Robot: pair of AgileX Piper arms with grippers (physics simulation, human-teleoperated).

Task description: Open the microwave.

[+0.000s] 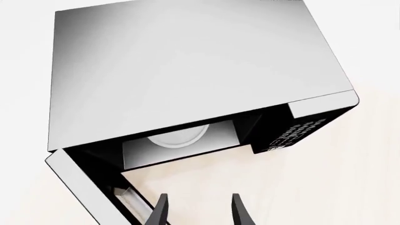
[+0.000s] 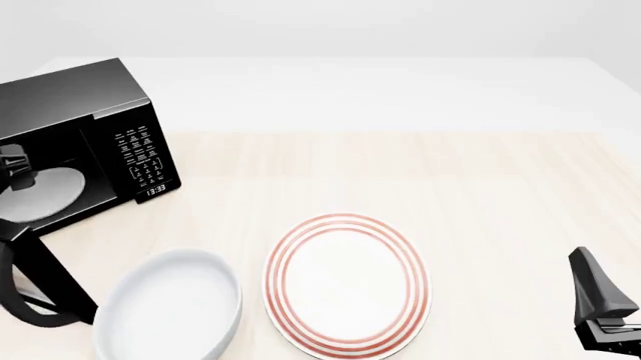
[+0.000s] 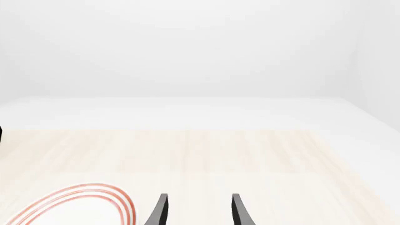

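My left gripper (image 1: 199, 211) hangs above the microwave (image 1: 187, 79), tilted down toward its open mouth — fingers spread apart with nothing between them. The microwave sits at the table's (image 2: 401, 172) far left, its door (image 1: 81, 187) swung wide, the pale turntable (image 1: 176, 138) showing inside and the keypad (image 2: 140, 154) facing out. My right gripper (image 3: 199, 211) rests low at the near right corner, pointed level across the bare tabletop — fingers parted, gripping nothing. In front sit a white bowl (image 2: 170, 307) and, beside it, a red-ringed plate (image 2: 346, 281).
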